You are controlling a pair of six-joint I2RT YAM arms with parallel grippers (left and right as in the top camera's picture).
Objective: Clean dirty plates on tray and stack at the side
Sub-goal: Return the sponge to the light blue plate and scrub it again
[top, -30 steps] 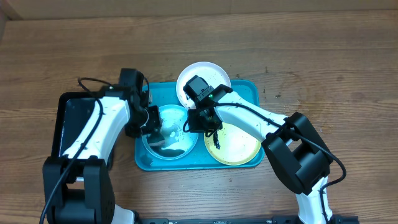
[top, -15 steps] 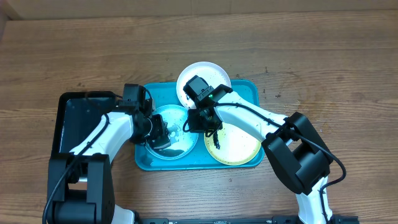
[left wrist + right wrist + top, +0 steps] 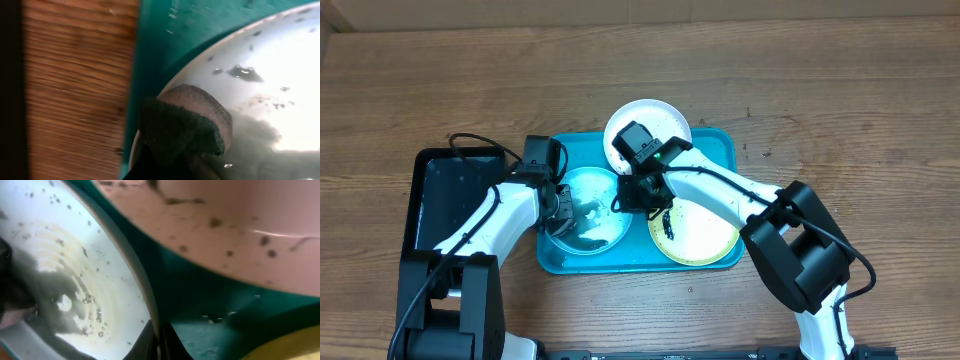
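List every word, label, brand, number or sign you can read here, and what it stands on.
None readable.
No lettering shows on the tray, the white plate, the light blue plate, the yellow-green plate, the black tray or the table.
The wrist views are close and blurred; the dark cloth there bears no mark.
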